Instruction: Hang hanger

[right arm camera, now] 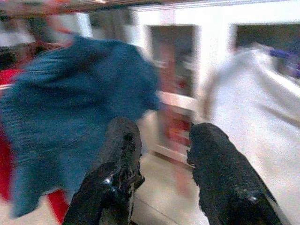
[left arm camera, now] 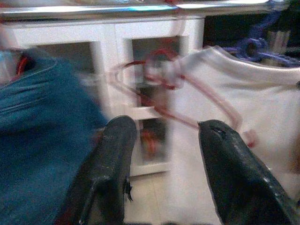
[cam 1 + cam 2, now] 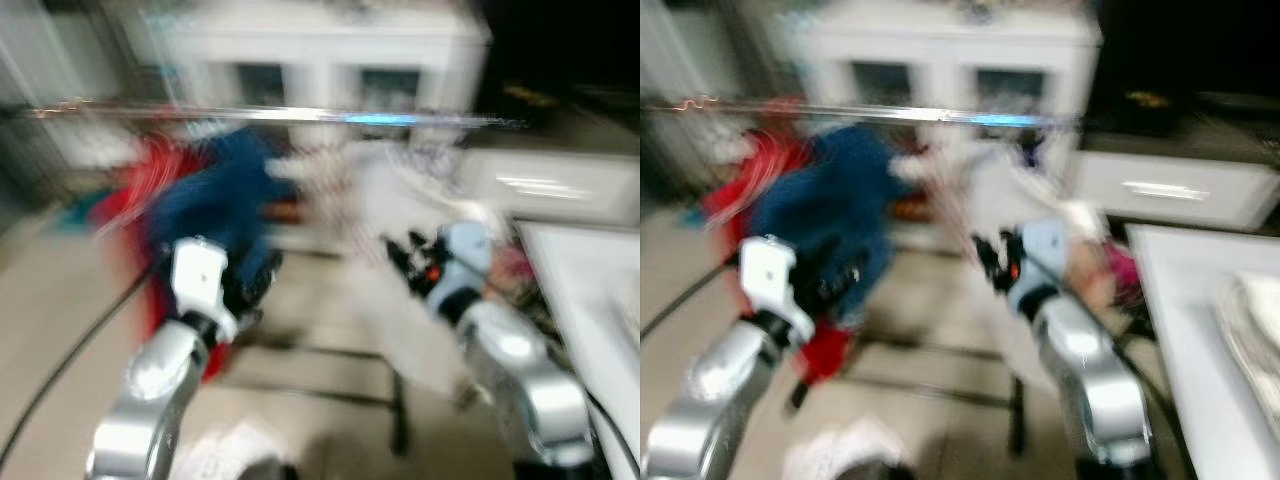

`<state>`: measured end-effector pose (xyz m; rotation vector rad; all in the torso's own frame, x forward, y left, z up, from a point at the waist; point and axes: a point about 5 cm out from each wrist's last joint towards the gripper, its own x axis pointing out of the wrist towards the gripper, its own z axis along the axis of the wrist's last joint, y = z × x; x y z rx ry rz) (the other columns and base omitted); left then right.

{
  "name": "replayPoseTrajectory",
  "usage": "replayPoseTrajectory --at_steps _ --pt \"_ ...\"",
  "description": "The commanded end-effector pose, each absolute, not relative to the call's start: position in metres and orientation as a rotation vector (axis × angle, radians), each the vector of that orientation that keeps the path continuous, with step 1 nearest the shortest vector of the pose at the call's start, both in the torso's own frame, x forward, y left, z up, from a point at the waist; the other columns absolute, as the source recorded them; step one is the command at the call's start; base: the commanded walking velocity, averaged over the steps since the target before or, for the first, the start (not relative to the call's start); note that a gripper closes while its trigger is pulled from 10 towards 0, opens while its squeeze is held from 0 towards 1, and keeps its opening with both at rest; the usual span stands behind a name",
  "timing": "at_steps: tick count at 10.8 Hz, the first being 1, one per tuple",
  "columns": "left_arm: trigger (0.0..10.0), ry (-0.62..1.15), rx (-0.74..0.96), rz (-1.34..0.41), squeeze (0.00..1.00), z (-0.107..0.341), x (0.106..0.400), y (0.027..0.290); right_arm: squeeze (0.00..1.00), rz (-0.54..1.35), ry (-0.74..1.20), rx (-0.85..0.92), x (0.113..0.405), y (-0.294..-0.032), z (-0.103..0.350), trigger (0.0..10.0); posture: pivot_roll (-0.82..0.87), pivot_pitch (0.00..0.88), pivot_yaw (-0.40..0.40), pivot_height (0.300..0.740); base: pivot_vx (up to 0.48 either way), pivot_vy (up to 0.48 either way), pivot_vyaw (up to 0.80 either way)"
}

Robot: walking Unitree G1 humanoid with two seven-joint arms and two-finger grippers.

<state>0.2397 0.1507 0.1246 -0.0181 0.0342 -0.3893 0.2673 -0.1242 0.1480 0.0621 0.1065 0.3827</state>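
Blurred view of a clothes rail (image 3: 300,115) carrying a red garment (image 3: 150,180), a blue garment (image 1: 79,108) and a white garment (image 2: 243,117). Pink hanger (image 2: 178,93) up by the rail between blue and white garments, ahead of the left gripper (image 2: 161,136), fingers spread, empty. Right gripper (image 1: 161,140) raised before the white garment, fingers apart, holding nothing. White cabinet (image 3: 310,50) behind.

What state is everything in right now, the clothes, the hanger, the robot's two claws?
Blue garment: hanging from the rail.
White garment: hanging on a purple hanger.
Red hanger: bare, between the two garments; too blurred to tell whether it is hooked on.
Rail: level, carrying the clothes.
Left gripper: open, holding nothing.
Right gripper: open, holding nothing.
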Motion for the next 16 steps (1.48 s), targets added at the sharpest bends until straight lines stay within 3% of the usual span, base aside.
replayPoseTrajectory --at_steps 1,4,16 --pt "10.0 0.029 0.006 -0.387 0.00 0.1284 0.2454 0.1509 0.00 0.374 0.110 0.071 0.2662 -0.1244 0.1464 10.0 0.01 0.000 0.088 0.740 0.000 0.000 0.00" --pt "10.0 0.033 -0.001 -0.382 0.00 0.1278 0.2463 0.1509 0.00 0.388 0.113 0.058 0.2653 -0.1246 0.1469 10.0 0.02 0.000 0.088 0.740 0.000 0.207 0.00" --pt "10.0 0.035 0.020 -0.361 0.00 0.1301 0.2479 0.1575 0.00 0.396 0.134 0.068 0.2673 -0.1211 0.1468 10.0 0.02 0.000 0.084 0.740 0.000 0.465 0.00"
